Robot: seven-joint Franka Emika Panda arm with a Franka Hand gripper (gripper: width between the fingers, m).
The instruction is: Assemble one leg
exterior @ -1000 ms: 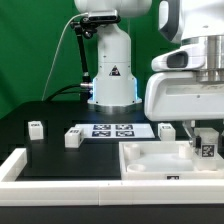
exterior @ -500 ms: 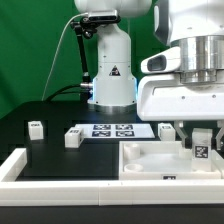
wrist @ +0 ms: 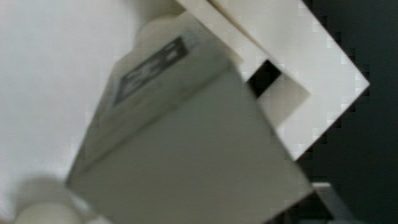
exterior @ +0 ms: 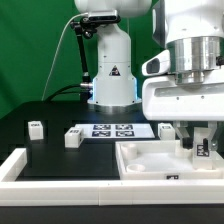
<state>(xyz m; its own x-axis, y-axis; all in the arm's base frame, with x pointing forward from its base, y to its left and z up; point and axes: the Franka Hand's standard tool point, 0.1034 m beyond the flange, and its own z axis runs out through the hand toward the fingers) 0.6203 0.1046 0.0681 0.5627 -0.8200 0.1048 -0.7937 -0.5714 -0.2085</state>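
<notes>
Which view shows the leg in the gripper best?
The wrist view: the leg fills the picture, tag face visible. The exterior view shows most of it between the gripper fingers, over the tray-like part.

Four short white plastic posts with marker tags are showing: one (exterior: 204,149) between the jaws, one near them, two (exterior: 36,128) (exterior: 72,138) well apart from them. One large white tray-like part (exterior: 150,160) is lying below the jaws.
</notes>
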